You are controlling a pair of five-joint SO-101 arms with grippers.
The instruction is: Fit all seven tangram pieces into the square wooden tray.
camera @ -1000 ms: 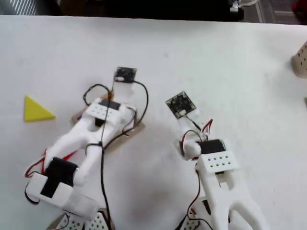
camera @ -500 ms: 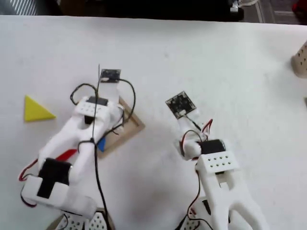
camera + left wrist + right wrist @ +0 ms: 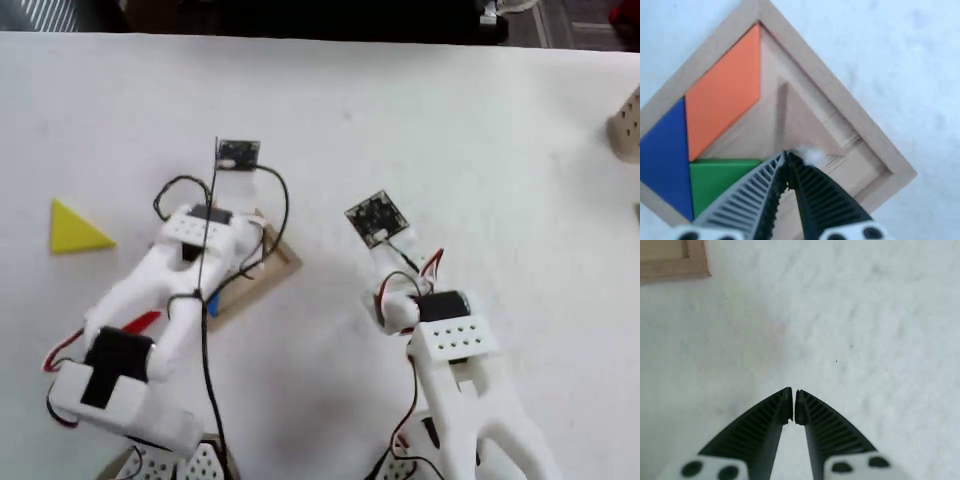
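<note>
Since 0.5 s ago, high view: left arm [image 3: 150,290] has swung slightly to the right over the wooden tray [image 3: 284,258]; right arm [image 3: 455,345] unmoved.

The left arm covers most of the tray, left of centre in the frame. Only the tray's right corner and a sliver of the blue piece [image 3: 211,306] show. Yellow triangle [image 3: 75,230] lies on the bench [image 3: 450,110] at mid left, well apart from the tray.

Left wrist view: left claw [image 3: 786,159] closed tip to tip, holding nothing, over the tray's bare wood. Cannot tell whether the tips touch the wood. Orange piece [image 3: 722,95], blue piece and green piece [image 3: 715,175] sit side by side in the tray. The frame edge cuts off the blue piece and the tray. Small pale blur beside the claw tip, not identifiable.

Right wrist view: right claw [image 3: 793,395] closed to a hairline slit, empty, above bare bench. One tray corner shows, cut off at the frame edge.
</note>
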